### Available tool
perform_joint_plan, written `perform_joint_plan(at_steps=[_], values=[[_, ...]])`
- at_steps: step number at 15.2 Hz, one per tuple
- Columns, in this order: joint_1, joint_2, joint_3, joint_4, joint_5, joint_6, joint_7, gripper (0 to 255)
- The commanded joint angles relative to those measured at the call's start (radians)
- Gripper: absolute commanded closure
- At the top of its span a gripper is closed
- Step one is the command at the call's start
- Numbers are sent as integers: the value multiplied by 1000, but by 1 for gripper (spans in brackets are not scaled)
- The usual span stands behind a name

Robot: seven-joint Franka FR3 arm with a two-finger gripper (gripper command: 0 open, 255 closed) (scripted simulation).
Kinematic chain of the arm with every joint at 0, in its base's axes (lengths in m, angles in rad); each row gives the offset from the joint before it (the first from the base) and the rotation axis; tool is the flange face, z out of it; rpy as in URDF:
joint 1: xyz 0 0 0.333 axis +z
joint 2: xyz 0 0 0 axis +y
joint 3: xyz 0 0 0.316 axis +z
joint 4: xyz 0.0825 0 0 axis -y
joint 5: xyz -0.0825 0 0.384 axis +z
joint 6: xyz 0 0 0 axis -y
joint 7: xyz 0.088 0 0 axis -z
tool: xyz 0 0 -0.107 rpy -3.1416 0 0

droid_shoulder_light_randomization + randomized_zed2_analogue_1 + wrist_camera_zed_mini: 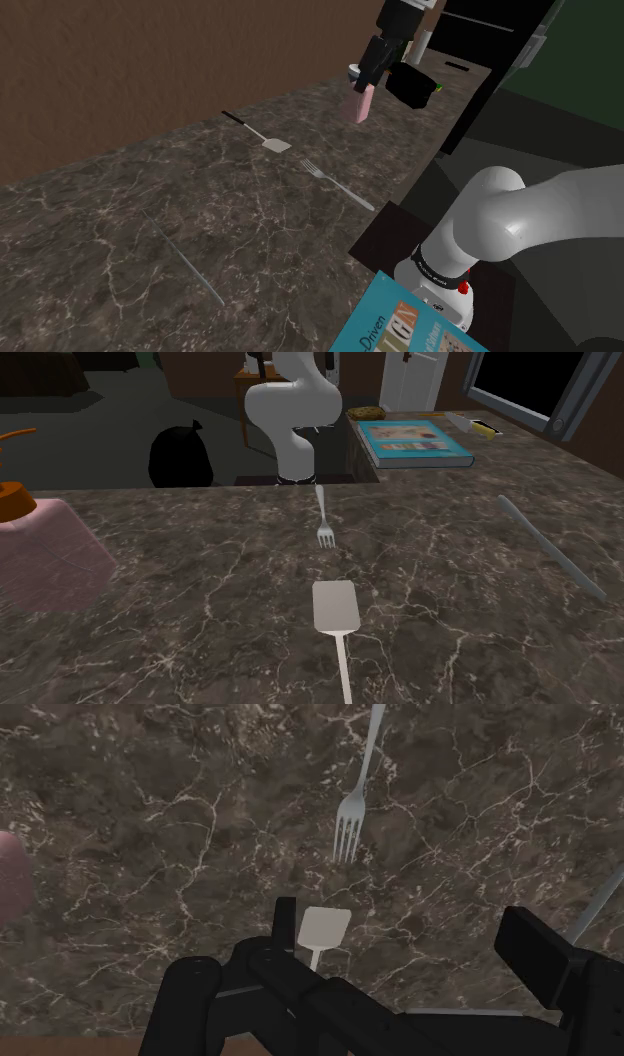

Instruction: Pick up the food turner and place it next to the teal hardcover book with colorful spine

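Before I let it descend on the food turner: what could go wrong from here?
1. The pale flat-bladed turner lies nearer one finger of the open black two-finger gripper than mid-gap, so a straight descent may land on the blade.
2. The silver fork points its tines at the blade, close by, and could get nudged.
3. The turner lies flat on the dark marble counter and its handle is thin, so the grasp may slip.

shoulder: behind arm (520, 215), over counter (120, 230) | second: opposite, facing arm | wrist: looking down | shared: food turner (262, 135)

White turner (335, 607), teal book (415, 444), dark white-veined counter (180, 622)
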Motion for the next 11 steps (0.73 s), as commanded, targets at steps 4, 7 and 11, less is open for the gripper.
perform_joint_plan(at_steps=[4,7,11], values=[[1,95,22,9,3,83,23,0],[1,198,42,30,3,159,46,0],[0,341,68,77,-4,250,80,0]])
